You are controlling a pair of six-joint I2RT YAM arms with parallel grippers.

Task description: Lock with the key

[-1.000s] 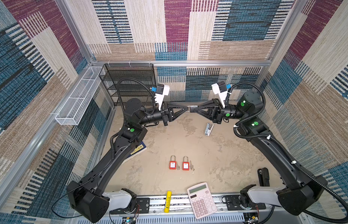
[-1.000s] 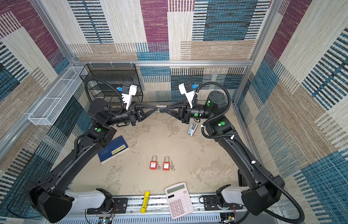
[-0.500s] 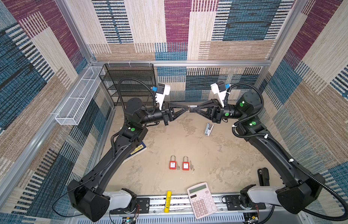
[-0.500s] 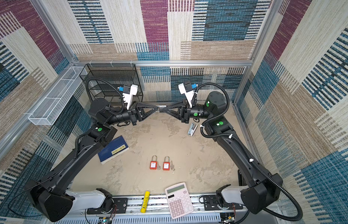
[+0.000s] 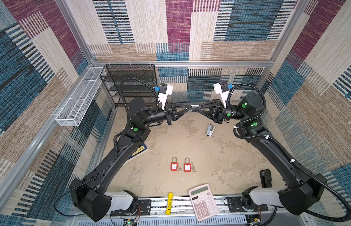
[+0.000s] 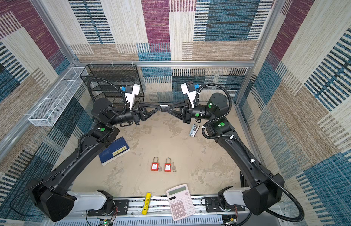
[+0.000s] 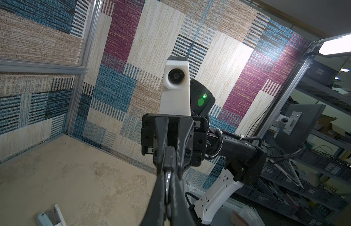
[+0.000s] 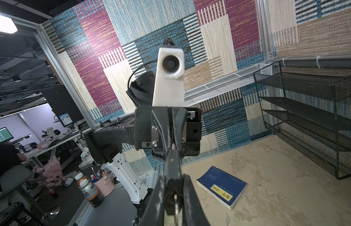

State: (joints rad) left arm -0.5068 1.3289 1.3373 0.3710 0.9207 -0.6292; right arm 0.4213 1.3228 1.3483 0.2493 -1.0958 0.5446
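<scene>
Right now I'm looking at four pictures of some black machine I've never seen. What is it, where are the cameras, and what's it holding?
These are two robot arms, each ending in a two-finger gripper. Both top views look down from overhead; each wrist view rides on one arm. The left gripper and right gripper meet tip to tip in midair, the right one holding a small lock and the left one a thin key. On the table lie two red padlocks, a stapler and a blue book.
</scene>
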